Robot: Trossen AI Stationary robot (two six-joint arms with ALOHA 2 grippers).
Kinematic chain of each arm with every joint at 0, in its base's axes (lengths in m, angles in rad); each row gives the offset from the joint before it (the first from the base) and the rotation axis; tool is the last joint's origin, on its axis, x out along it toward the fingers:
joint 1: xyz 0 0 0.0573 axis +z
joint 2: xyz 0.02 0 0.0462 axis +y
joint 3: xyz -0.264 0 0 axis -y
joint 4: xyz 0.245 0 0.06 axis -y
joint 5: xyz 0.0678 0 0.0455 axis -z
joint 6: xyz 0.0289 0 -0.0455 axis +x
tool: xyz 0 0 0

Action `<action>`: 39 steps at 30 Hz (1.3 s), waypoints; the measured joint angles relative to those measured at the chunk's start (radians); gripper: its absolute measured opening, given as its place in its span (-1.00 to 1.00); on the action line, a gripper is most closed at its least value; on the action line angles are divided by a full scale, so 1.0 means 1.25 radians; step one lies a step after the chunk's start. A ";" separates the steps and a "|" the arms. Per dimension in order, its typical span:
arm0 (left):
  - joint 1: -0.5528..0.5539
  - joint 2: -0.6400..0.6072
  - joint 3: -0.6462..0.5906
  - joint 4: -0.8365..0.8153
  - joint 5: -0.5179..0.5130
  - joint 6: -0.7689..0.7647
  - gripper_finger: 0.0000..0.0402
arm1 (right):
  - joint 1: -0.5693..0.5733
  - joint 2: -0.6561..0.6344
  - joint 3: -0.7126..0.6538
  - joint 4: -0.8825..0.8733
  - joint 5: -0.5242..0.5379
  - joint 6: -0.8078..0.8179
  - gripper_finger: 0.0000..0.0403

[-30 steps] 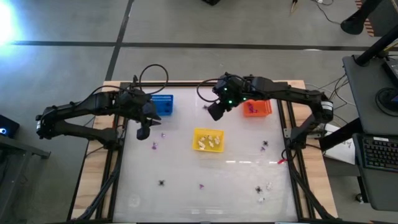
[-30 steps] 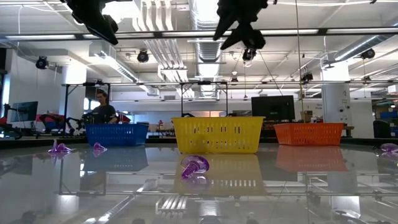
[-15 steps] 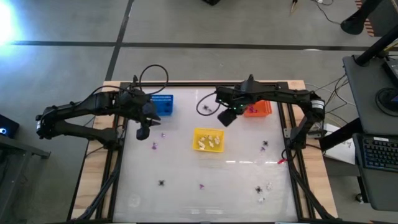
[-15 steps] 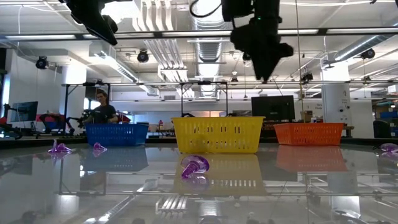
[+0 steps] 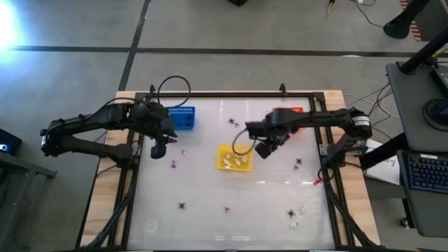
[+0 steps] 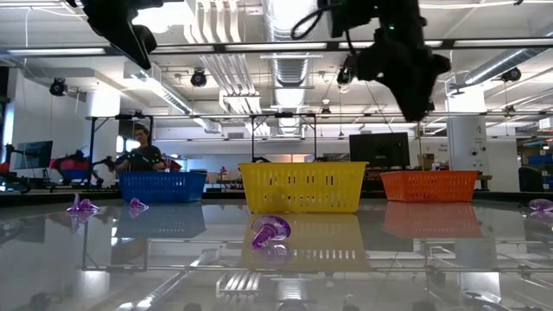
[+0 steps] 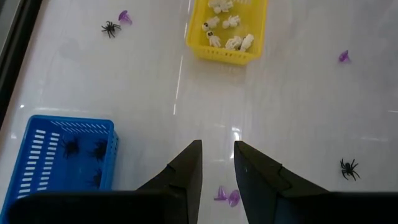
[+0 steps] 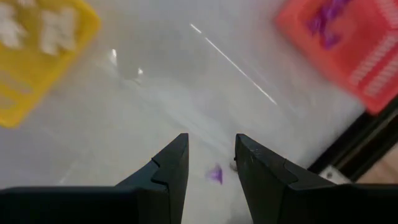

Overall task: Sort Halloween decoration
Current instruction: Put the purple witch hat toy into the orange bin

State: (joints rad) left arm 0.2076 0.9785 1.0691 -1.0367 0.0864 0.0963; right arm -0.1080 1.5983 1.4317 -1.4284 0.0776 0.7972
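Tiny Halloween trinkets lie scattered on the white table: two purple ones (image 7: 227, 196) just below my left gripper, black spiders (image 5: 299, 162) and white pieces (image 5: 302, 208) nearer the front. The blue basket (image 7: 62, 155) holds black spiders, the yellow basket (image 5: 234, 157) holds white pieces, and the orange basket (image 8: 342, 43) holds purple ones. My left gripper (image 5: 158, 149) hangs open beside the blue basket. My right gripper (image 5: 264, 148) hangs open, pointing down, between the yellow and orange baskets. A purple trinket (image 8: 215, 174) lies on the table under its fingers.
Black frame rails (image 5: 327, 175) run along the table's left and right sides. My right arm reaches over the orange basket (image 5: 290, 112) and hides part of it. A person (image 6: 143, 155) stands in the room far behind the table.
My right gripper has swung from between the blue and orange baskets toward the table's right and near edges, to just right of the yellow basket. It has sunk and tipped over until it points down.
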 joint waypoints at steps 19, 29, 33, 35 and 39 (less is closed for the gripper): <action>0.000 0.000 0.000 0.003 0.000 0.019 -0.62 | 0.147 -0.262 -0.408 0.168 -0.027 0.545 -0.39; 0.000 0.000 0.000 0.003 0.000 0.014 -0.62 | 0.155 -0.270 -0.525 0.299 -0.081 0.557 -0.39; 0.000 0.000 0.000 0.002 0.000 0.012 -0.62 | 0.165 -0.270 -0.540 0.320 -0.087 0.567 -0.39; 0.000 0.000 0.000 0.002 0.000 0.008 -0.62 | 0.167 -0.270 -0.547 0.317 -0.090 0.572 -0.39; 0.000 0.000 0.000 0.001 0.001 0.000 -0.62 | 0.167 -0.270 -0.569 0.321 -0.111 0.580 -0.39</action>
State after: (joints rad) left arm 0.2075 0.9787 1.0691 -1.0359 0.0872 0.0963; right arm 0.1009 1.2610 0.7208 -1.0273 -0.0608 1.5227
